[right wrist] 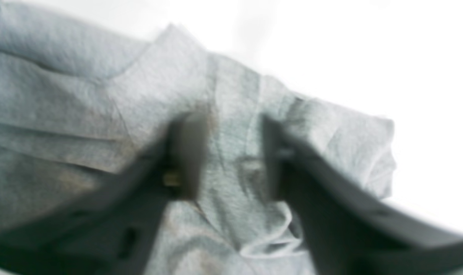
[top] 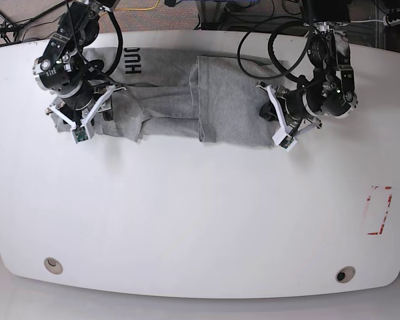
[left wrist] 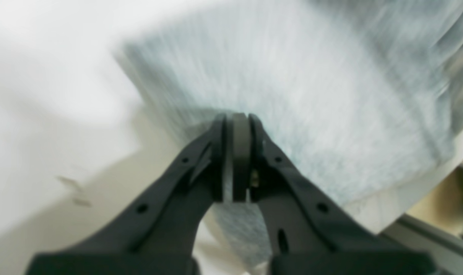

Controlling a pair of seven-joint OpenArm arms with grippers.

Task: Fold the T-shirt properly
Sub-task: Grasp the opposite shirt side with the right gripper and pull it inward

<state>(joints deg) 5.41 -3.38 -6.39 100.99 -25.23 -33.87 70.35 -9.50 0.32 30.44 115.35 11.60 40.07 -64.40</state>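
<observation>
Grey T-shirt [left wrist: 300, 95] hem sits pinched in the left gripper [left wrist: 237, 118]; the spread right gripper [right wrist: 231, 152] holds nothing, so uneven pulling could skew the fold.

Soft, matt heather-grey cotton T-shirt [top: 220, 100], finely flecked; smooth white bench [top: 200, 213] with slight sheen; matt black plastic fingers [left wrist: 216, 152].

It looked like a robotics lab. A white table [top: 187, 220] carried two black arms, and bundles of black cables [top: 267, 40] trailed off its far edge to the floor, where a power strip [top: 399, 20] lay plugged in.
</observation>
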